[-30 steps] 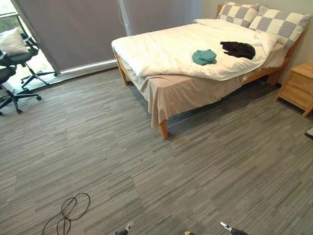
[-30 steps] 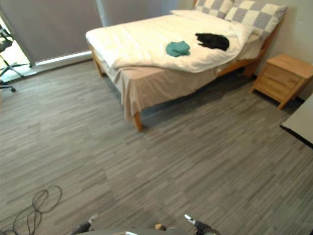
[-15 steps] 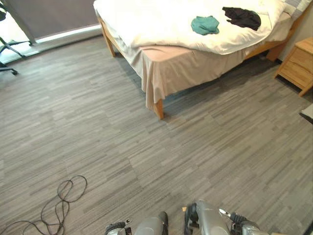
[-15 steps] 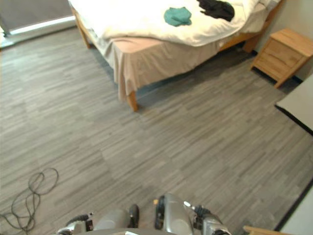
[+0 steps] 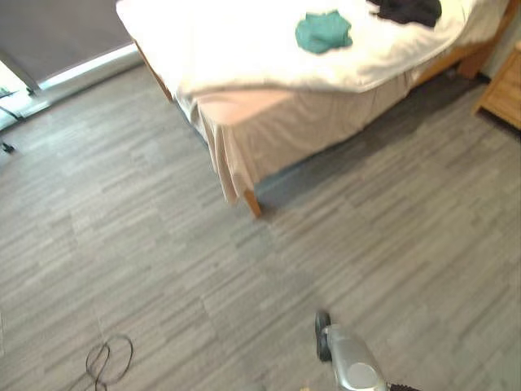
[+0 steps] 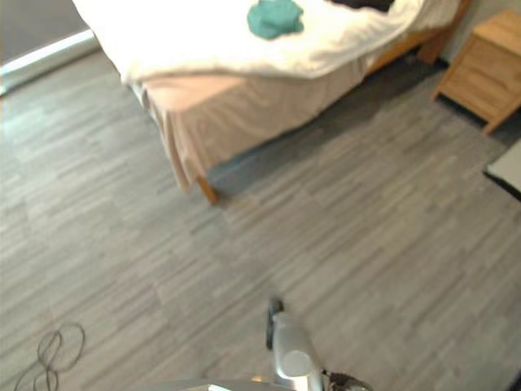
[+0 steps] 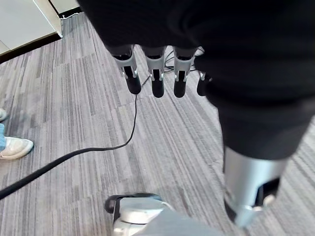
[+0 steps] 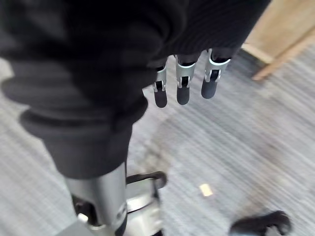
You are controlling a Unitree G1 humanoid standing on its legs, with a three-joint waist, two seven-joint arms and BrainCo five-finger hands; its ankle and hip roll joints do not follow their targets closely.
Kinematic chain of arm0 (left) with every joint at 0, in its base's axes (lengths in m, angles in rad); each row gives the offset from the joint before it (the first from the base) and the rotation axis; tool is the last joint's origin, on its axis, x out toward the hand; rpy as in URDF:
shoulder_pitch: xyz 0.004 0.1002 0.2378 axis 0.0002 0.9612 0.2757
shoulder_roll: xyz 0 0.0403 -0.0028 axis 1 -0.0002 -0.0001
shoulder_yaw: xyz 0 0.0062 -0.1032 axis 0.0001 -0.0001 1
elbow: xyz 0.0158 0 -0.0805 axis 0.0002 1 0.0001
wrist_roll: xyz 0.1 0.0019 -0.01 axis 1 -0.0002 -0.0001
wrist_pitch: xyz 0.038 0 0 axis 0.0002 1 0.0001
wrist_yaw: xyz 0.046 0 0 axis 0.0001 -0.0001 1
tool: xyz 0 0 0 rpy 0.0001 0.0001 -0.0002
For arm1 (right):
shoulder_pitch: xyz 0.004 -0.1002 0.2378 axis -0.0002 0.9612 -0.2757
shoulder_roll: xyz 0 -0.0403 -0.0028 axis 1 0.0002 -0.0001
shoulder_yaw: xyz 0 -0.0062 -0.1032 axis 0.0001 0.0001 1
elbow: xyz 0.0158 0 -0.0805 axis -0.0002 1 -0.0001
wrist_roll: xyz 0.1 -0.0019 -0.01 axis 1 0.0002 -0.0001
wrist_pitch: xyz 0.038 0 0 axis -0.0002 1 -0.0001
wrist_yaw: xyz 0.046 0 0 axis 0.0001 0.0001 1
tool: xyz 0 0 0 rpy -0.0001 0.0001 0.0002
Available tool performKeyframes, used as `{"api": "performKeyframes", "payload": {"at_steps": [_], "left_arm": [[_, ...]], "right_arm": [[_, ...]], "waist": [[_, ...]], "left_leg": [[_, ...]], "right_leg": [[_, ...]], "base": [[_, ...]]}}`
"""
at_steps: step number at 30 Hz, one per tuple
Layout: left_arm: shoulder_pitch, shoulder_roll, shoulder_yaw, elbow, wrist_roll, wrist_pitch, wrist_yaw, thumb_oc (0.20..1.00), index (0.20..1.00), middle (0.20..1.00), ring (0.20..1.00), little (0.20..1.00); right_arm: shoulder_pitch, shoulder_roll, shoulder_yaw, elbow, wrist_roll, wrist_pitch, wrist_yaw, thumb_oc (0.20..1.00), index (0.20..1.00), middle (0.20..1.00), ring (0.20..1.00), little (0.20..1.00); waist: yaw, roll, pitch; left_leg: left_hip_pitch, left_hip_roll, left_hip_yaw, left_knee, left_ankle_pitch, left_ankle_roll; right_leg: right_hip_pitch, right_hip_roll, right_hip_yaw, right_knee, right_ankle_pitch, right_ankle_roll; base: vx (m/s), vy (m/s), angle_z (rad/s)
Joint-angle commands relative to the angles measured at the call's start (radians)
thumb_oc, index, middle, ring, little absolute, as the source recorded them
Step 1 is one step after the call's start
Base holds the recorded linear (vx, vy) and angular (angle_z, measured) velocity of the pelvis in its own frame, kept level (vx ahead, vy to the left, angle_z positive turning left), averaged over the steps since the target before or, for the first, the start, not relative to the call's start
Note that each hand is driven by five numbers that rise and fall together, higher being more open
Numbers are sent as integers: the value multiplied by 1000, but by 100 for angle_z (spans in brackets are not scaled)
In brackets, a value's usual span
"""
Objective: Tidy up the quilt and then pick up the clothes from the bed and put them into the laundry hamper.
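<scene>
Fingers: left hand [image 7: 162,59] and right hand [image 8: 147,59] hung relaxed, grasping nothing.
Quilt [image 5: 244,45]: draped over bed edge.
Clothes: teal garment [image 5: 323,31], black garment [image 5: 407,10] on quilt.
Floor [image 5: 146,244]: wide open before bed.

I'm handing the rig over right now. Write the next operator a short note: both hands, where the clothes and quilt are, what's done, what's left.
Left robot hand: open, fingers relaxed, holding nothing, hanging over the floor.
Right robot hand: open, empty, also over the floor.
The robot stands on the floor, away from the bed.
White quilt is spread over the bed, one edge draping past the corner.
Green garment and black garment lie on the quilt, apart from each other.
Done: nothing picked up.
Left: approach the bed, tidy the quilt, carry both garments to the hamper.
</scene>
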Motion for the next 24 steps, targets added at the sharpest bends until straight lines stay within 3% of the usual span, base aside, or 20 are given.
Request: {"api": "performKeyframes", "payload": {"at_steps": [1,2,3,4,6,7,8,9,10,13,14,17,18,19,21,22,24], "left_arm": [[-43,-38,-16,-67,-2,-7,-3,1000,1000,1000,1000,1000],[-46,-40,-21,-72,-3,-7,3,1000,1000,1000,1000,1000],[-46,-39,-26,-74,-19,-5,15,1000,1000,1000,1000,1000],[-46,-38,-27,-74,-27,-2,19,1000,1000,1000,1000,1000],[-13,-19,-32,-62,-54,-9,23,1000,1000,1000,1000,1000],[-10,-17,-32,-61,-52,-10,21,1000,1000,1000,1000,1000],[7,-14,-33,-57,-37,-10,20,1000,1000,1000,1000,1000],[16,-17,-34,-52,-35,-7,28,1000,1000,1000,1000,1000],[28,-25,-13,-48,-33,5,40,1000,1000,1000,1000,1000],[43,-36,21,-29,-7,22,62,1000,1000,1000,1000,1000],[36,-32,39,-18,-11,9,73,1000,1000,1000,1000,1000],[-4,-3,43,-23,-28,-14,67,1000,1000,1000,1000,1000],[-17,7,38,-29,-40,-22,67,1000,1000,1000,1000,1000],[-26,16,30,-38,-48,-24,67,1000,1000,1000,1000,1000],[-40,36,9,-55,-46,-42,83,1000,1000,1000,1000,1000],[-48,48,-1,-59,-42,-58,101,1000,1000,1000,1000,1000],[-59,55,-4,-56,-43,-83,131,1000,1000,1000,1000,1000]], "right_arm": [[-8,-20,112,-91,27,-87,-43,1000,1000,1000,1000,1000],[-14,-23,116,-105,37,-97,-46,1000,1000,1000,1000,1000],[-29,-28,128,-132,60,-108,-45,1000,1000,1000,1000,1000],[-32,-29,130,-137,60,-112,-43,1000,1000,1000,1000,1000],[-52,-30,166,-196,84,-108,-46,1000,1000,1000,1000,1000],[-52,-30,169,-199,87,-108,-46,1000,1000,1000,1000,1000],[-49,-29,180,-211,108,-110,-49,1000,1000,1000,1000,1000],[-48,-27,186,-209,114,-121,-47,1000,1000,1000,1000,1000],[-56,-26,194,-203,96,-128,-45,1000,1000,1000,1000,1000],[-69,-19,195,-197,83,-98,-49,1000,1000,1000,1000,1000],[-67,-5,181,-184,60,-91,-40,1000,1000,1000,1000,1000],[-53,6,177,-192,29,-96,-37,1000,1000,1000,1000,1000],[-55,10,184,-185,19,-101,-40,1000,1000,1000,1000,1000],[-57,13,191,-182,18,-104,-47,1000,1000,1000,1000,1000],[-61,20,202,-183,49,-97,-65,1000,1000,1000,1000,1000],[-64,22,205,-179,63,-92,-68,1000,1000,1000,1000,1000],[-64,19,209,-169,67,-89,-57,1000,1000,1000,1000,1000]], "waist": [[53,-67,29],[68,-68,43],[92,-75,63],[95,-77,66],[145,-54,88],[150,-53,89],[181,-43,87],[199,-43,83],[217,-50,65],[240,-58,22],[245,-50,-2],[211,-21,7],[203,-9,14],[197,-1,19],[187,2,32],[172,-12,36],[149,-36,40]], "left_leg": [[-263,-76,50,283,92,106],[-339,-97,61,257,73,123],[-392,-121,89,149,46,149],[-395,-123,93,131,42,153],[-400,-134,136,-294,139,136],[-403,-135,137,-319,149,133],[-430,-143,115,-433,187,124],[-440,-145,101,-467,193,121],[-417,-141,123,-521,148,131],[-379,-130,167,-524,118,143],[-326,-122,180,-493,100,168],[-203,-132,164,-504,65,205],[-159,-133,140,-524,61,207],[-127,-135,110,-544,61,206],[-75,-149,-1,-588,63,202],[-56,-163,-74,-610,57,202],[-27,-177,-130,-640,41,207]], "right_leg": [[156,-5,113,-258,135,44],[181,1,125,-267,127,45],[213,5,148,-276,110,51],[216,5,151,-277,107,52],[301,59,163,-302,60,64],[307,62,163,-303,56,65],[359,80,179,-306,27,68],[392,82,188,-301,-1,72],[434,66,185,-285,-39,85],[489,30,139,-212,-69,107],[436,-42,58,65,-7,154],[258,-131,5,388,100,174],[200,-141,6,398,104,166],[162,-143,11,369,102,157],[113,-111,43,159,97,145],[92,-73,98,-38,123,148],[73,-37,163,-197,179,171]], "base": [[264,-181,-1],[376,-143,20],[281,-26,3],[487,22,-30],[552,56,-51],[537,45,-37],[490,44,-96],[681,118,-141],[593,177,-140],[471,200,-73],[576,293,-49],[438,268,15],[324,126,54],[262,-22,54],[254,-223,65],[239,-349,87],[204,-300,141]]}}
